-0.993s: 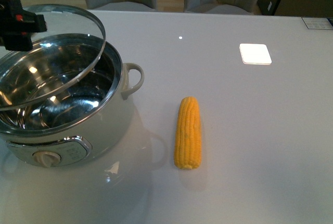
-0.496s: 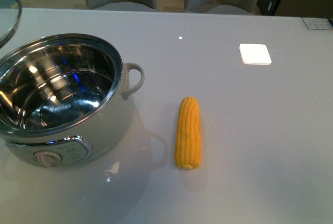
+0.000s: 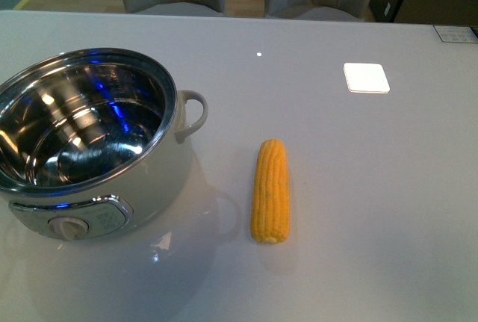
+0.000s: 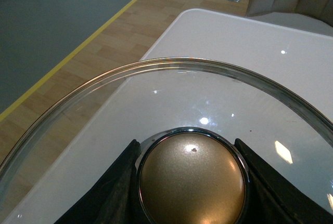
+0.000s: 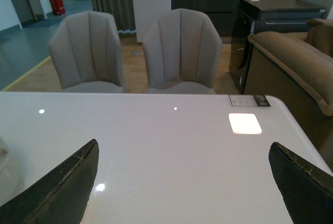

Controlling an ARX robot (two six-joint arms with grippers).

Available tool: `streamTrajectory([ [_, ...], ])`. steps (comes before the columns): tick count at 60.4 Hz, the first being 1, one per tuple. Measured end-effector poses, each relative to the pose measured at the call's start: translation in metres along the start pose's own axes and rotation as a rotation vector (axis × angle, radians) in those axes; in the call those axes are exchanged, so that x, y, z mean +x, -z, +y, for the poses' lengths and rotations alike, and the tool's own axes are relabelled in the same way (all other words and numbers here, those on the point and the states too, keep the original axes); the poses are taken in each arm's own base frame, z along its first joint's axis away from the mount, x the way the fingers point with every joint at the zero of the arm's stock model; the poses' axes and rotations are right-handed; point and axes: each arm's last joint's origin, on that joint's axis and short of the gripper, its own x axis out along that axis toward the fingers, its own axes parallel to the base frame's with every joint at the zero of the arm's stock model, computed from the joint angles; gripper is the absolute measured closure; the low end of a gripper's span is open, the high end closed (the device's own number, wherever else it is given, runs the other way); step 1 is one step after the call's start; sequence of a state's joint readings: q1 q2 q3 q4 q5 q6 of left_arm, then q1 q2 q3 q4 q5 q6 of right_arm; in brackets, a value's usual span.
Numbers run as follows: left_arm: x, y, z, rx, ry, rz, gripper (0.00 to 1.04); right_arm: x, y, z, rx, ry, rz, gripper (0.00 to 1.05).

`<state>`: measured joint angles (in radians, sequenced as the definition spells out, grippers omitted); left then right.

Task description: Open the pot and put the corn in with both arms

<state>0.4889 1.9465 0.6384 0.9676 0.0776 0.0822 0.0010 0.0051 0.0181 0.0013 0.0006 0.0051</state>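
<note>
- While the pot (image 3: 168, 180) stands uncovered, I see the corn (image 3: 270, 191) lying beside its loop handle (image 3: 193, 113), not touching.
- Left gripper (image 4: 191, 185) clamps the gold knob (image 4: 191, 177) of the glass lid (image 4: 156, 94).
- Right gripper (image 5: 182, 182) gapes wide, empty.

One pot (image 3: 170, 176): one loop handle (image 3: 193, 113) showing, one cream dial (image 3: 67, 227). One corn cob (image 3: 270, 191). One glass lid (image 4: 156, 94), one gold knob (image 4: 191, 180) on it. Two left fingers (image 4: 112, 193), two right fingers (image 5: 62, 193). One table (image 3: 373, 202), one white square patch (image 3: 366, 77) and one printed label (image 5: 250, 100) on top. Two grey chairs (image 5: 182, 47). One sofa (image 5: 296, 63). One dark cabinet (image 5: 270, 18). One yellow floor line (image 4: 78, 52).
</note>
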Motion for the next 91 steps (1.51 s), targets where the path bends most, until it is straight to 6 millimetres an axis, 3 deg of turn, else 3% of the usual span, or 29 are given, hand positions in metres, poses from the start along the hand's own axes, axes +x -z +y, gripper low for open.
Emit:
streamTrajectory([
  [17,0.028,0.029,0.018,-0.025,-0.071,0.021,0.60,0.000,0.000,0.000,0.000,0.000,0.000,0.09],
  [39,0.056,0.072,0.020,-0.034,-0.072,0.068,0.60,0.000,0.000,0.000,0.000,0.000,0.000,0.09],
  [60,0.064,0.104,0.018,-0.043,-0.064,0.085,0.60,0.000,0.000,0.000,0.000,0.000,0.000,0.09],
  [66,0.066,0.121,0.015,-0.058,-0.069,0.102,0.60,0.000,0.000,0.000,0.000,0.000,0.000,0.09],
  [91,0.068,0.136,0.011,-0.071,-0.081,0.044,0.60,0.000,0.000,0.000,0.000,0.000,0.000,0.09],
])
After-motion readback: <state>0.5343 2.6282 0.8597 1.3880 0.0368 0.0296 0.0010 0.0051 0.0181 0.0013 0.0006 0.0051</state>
